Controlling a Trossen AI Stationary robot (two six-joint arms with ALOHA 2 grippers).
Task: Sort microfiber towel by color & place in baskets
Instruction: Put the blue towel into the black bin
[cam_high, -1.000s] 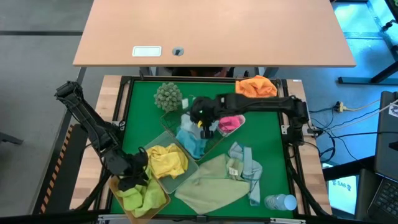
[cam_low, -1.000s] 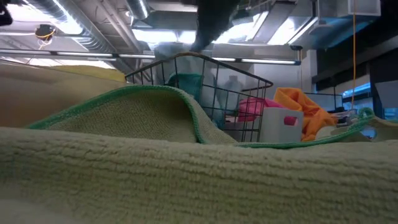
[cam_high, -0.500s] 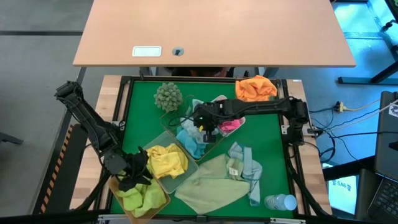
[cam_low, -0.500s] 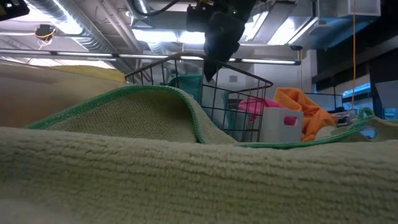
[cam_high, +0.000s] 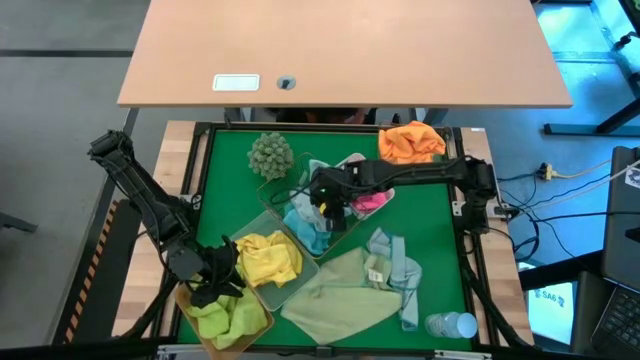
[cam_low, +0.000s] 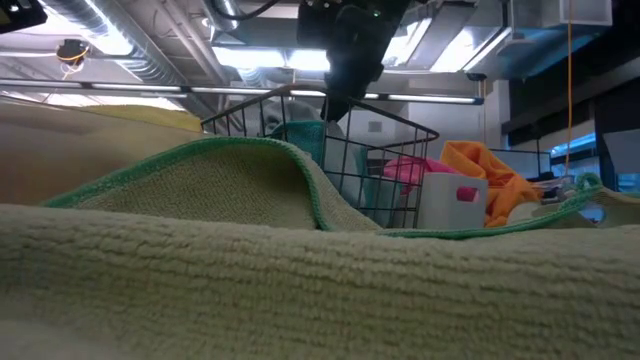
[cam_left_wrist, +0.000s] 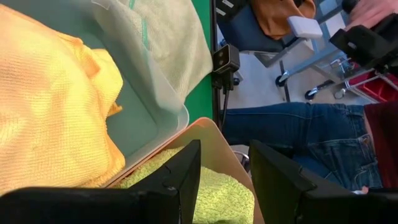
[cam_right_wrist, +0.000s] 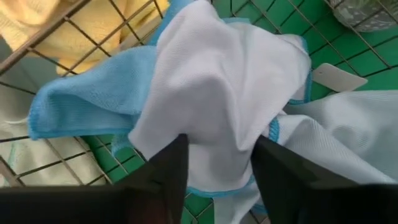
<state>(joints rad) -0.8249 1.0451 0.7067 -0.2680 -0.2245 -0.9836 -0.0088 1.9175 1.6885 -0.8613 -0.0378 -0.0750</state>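
Left tool (cam_high: 212, 283) parked over the amber basket (cam_high: 262, 318) with lime towels (cam_high: 225, 315), fingers apart, holding nothing. Yellow towel (cam_high: 268, 257) in the frosted basket (cam_high: 262, 222) beside it. Right tool (cam_high: 327, 207) over the brown wire basket (cam_low: 385, 150), fingers parted above the light blue towel (cam_right_wrist: 205, 93) lying inside. Pink towel (cam_high: 372, 198) in next bin, orange towel (cam_high: 412, 140) at the tabletop's far right corner.

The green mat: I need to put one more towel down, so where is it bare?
Bare green mat lies right of the pink towel, below the orange towel; another strip sits left of the bobbly ball. The centre, with baskets, is crowded.
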